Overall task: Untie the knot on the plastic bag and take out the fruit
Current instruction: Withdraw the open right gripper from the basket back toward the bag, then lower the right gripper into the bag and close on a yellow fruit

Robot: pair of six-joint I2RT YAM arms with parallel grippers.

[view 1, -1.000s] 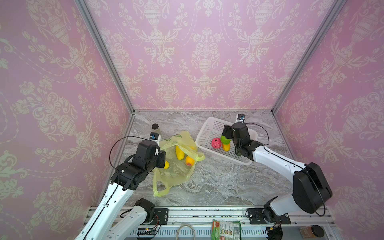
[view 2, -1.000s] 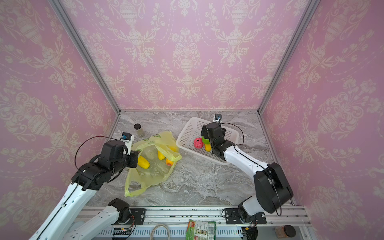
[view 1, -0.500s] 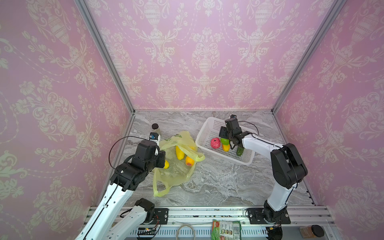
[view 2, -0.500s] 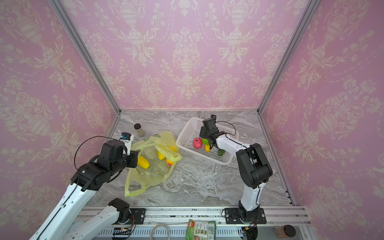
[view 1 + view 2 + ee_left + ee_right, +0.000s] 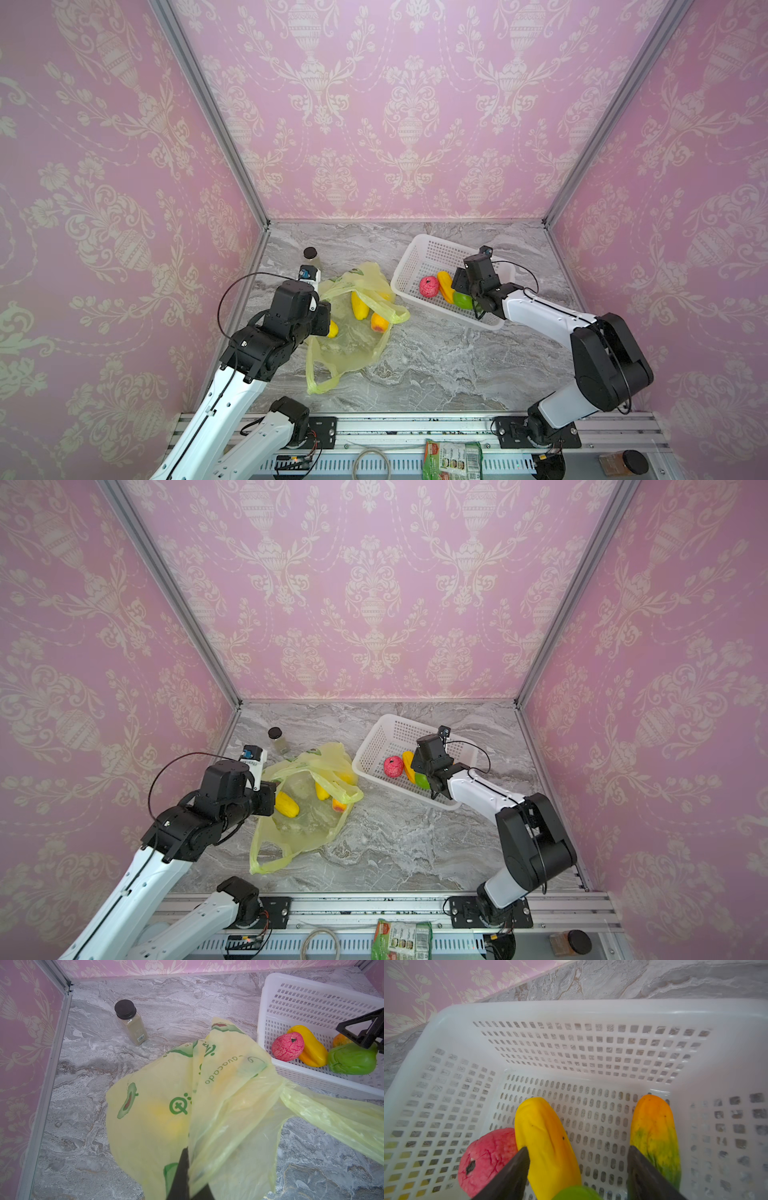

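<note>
Marble tabletop (image 5: 436,365): one basket (image 5: 434,253) holds four fruit (image 5: 429,286) (bag (image 5: 353,349) shows three).

Three walls (image 5: 407,104) close in the cell, all papered in pink with a cream pattern of urns, garlands and leafy scrolls. Silver metal posts (image 5: 208,112) run up the two back corners where the panels meet. The worktop (image 5: 436,365) is a grey marble-look surface with pale and brownish veins. Along its near edge lies a ribbed aluminium rail (image 5: 415,424). The light is soft and even, with only faint shadows on the stone.
</note>
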